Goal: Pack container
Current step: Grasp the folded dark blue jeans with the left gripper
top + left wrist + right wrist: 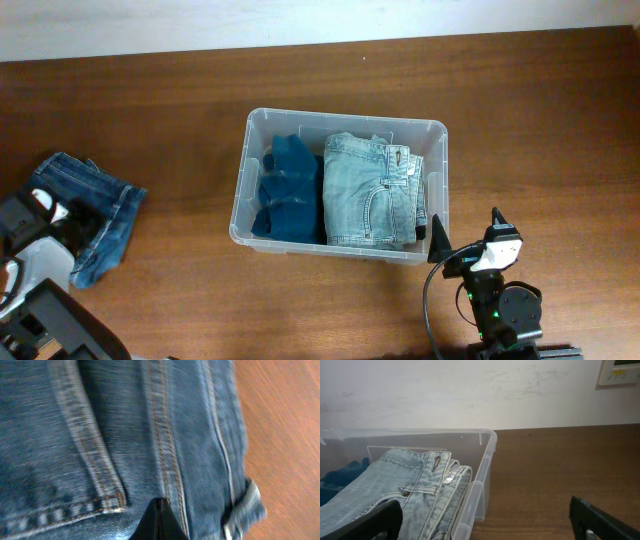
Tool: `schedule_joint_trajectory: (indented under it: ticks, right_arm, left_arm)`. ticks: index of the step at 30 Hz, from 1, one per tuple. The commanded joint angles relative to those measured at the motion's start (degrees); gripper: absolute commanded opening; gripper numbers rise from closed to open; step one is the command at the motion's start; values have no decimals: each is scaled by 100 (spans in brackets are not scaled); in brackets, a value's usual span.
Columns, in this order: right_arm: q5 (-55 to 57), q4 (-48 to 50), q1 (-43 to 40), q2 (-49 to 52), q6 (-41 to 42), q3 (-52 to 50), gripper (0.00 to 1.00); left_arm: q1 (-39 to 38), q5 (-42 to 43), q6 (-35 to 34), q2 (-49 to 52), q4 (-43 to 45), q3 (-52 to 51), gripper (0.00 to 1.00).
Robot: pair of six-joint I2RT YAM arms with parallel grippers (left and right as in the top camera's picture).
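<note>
The clear plastic container [438, 160] stands mid-table. It holds a folded dark blue garment [287, 190] on the left and folded light blue jeans [370, 195] on the right. Dark blue jeans [100, 200] lie crumpled on the table at the far left. My left gripper [62, 215] is just above them. In the left wrist view its fingertips [160, 512] are shut together above the denim [100, 425]. My right gripper [467, 235] is open and empty by the container's front right corner. The right wrist view shows its spread fingers [485, 525], the container wall [485, 470] and the light jeans [405, 485].
Brown wooden table [540, 110] runs to a white wall [470, 390] at the back. The arm bases sit at the front left [50, 310] and front right [505, 310].
</note>
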Motion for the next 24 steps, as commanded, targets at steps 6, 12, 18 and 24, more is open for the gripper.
schedule_joint_trajectory:
  ticks: [6, 12, 18, 24]
  right_arm:
    - [90, -7, -48, -59, 2, -46, 98]
    - [90, -9, -48, -59, 0, -46, 99]
    - [90, -9, -48, -59, 2, -46, 99]
    - [90, -9, -48, -59, 0, -46, 99]
  left_arm:
    - [-79, 363, -125, -396, -337, 483, 1]
    - [-79, -542, -710, -1056, -1196, 542, 2]
    - [-42, -2118, -826, -1082, -2192, 540, 50]
    - [181, -2127, -479, -879, -2247, 531, 99]
